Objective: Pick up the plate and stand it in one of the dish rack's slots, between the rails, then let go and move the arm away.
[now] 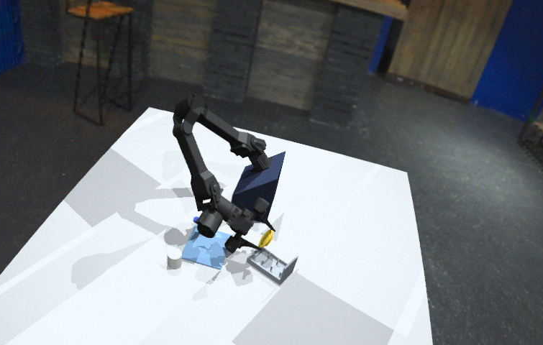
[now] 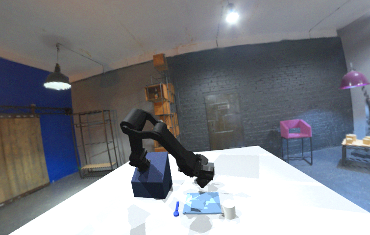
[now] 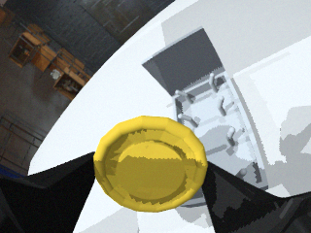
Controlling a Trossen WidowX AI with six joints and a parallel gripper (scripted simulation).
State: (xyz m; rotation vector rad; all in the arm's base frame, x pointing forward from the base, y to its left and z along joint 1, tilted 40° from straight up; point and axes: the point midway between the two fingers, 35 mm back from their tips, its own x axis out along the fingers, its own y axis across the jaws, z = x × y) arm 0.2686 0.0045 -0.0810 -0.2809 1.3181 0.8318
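The yellow plate (image 1: 267,236) (image 3: 152,175) is held by opposite edges between the fingertips of my gripper (image 1: 267,239) (image 3: 150,164). The gripper is shut on it. In the top view the plate is steeply tilted, off the table, just beyond the grey dish rack (image 1: 290,267) (image 3: 187,57). In the wrist view it covers part of the rack, whose pegs and tall end panel show behind it. The plate is not in a slot. In the exterior view the arm hides the plate, the rack and the fingers.
A blue mat (image 1: 206,251) (image 2: 201,202) lies beside the rack, partly under the arm. A white mug (image 1: 174,259) (image 2: 229,210) stands at its corner. A blue spoon (image 2: 177,208) lies beside the mat. The dark blue block (image 1: 250,192) (image 2: 152,174) stands under the arm's base.
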